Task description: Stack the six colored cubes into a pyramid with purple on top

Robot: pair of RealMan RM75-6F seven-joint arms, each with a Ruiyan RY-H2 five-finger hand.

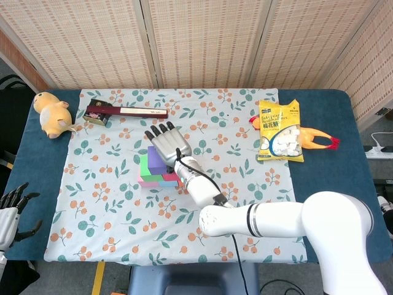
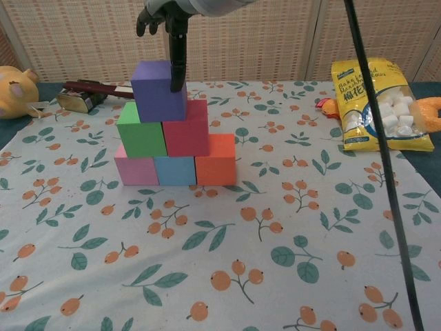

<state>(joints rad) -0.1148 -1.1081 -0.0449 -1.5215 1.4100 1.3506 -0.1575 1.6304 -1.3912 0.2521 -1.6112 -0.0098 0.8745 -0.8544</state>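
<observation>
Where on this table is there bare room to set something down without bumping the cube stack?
The widest free patch is the near cloth, in front of the pyramid. Another lies between the orange cube and the marshmallow bag. It is crowded at the stack, where the right hand hovers over the purple cube, and behind it by the long box.

The table [image 1: 24, 153] has a dark blue top, and a white cloth [image 1: 123, 215] printed with leaves and orange berries covers its middle part. On the cloth stand three cubes in one row, touching each other: the pink cube [image 2: 136, 170], the light blue cube [image 2: 174, 170] and the orange cube [image 2: 216, 160]. Near the far left edge of the cloth lies a dark red box [image 1: 126, 111]. A yellow plush toy [image 1: 51, 113] lies on the blue top at the far left. A yellow bag of white pieces [image 1: 280, 131] lies at the right edge of the cloth, over a rubber chicken toy [image 1: 319, 140].
</observation>
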